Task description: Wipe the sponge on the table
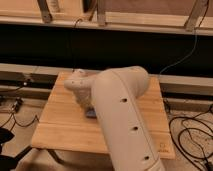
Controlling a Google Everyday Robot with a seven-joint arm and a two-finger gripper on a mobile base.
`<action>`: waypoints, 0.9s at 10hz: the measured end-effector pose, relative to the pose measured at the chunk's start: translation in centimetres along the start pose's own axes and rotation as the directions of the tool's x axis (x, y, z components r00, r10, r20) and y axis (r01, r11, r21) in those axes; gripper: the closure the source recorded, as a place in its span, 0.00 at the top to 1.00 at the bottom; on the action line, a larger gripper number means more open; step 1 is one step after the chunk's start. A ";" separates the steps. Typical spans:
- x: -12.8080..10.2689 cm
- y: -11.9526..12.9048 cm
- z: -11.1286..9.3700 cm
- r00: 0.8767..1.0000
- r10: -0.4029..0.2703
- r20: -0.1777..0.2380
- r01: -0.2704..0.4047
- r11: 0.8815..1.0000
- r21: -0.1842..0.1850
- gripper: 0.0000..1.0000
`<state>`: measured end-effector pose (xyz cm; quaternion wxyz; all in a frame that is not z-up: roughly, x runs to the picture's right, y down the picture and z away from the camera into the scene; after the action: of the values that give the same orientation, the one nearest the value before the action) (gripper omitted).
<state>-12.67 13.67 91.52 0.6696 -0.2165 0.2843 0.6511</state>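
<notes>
Sponge (90,113) lies on the table (55,125), gripped just beneath the hand (88,107).

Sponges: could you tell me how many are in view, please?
1. The sponge lies centrally on the table, held by the gripper above it; the arm could hide others.

The table (60,131) is standing on the floor with its far edge running along a low rail (30,69) behind it. The arm (122,117) is reaching in over the near edge, closer to the near right corner, and is covering much of the table's middle. The gripper (87,107) is pointing down a little left of the tabletop's centre, and the sponge (90,114) is lying right under its tip, on the boards. A small mark (161,148) is sitting by the near right corner. Cables (192,137) are lying on the floor off the right edge, and more cables (12,107) are lying off the left edge.
</notes>
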 end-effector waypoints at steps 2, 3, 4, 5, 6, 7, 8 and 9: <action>3.2 0.4 -0.7 0.998 -0.069 0.000 0.069 0.998 -0.001 0.12; 4.3 -0.1 -0.8 0.997 -0.076 -0.002 0.076 0.997 0.004 0.12; 5.7 -1.7 -0.9 0.998 -0.065 -0.012 0.065 0.998 0.020 0.12; 6.3 -3.2 -0.9 0.999 -0.045 -0.018 0.046 0.998 0.034 0.12; 6.5 -4.7 -0.9 1.000 -0.016 -0.019 0.017 0.999 0.046 0.12; 6.2 -6.1 -0.9 1.000 0.020 -0.015 -0.019 0.998 0.058 0.12; 5.3 -7.6 -1.1 0.998 0.060 -0.007 -0.059 0.996 0.067 0.12; 3.4 -8.7 -1.4 0.995 0.100 0.009 -0.100 0.992 0.074 0.12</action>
<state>-4.16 14.79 87.47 0.6445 -0.1749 0.3171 0.6734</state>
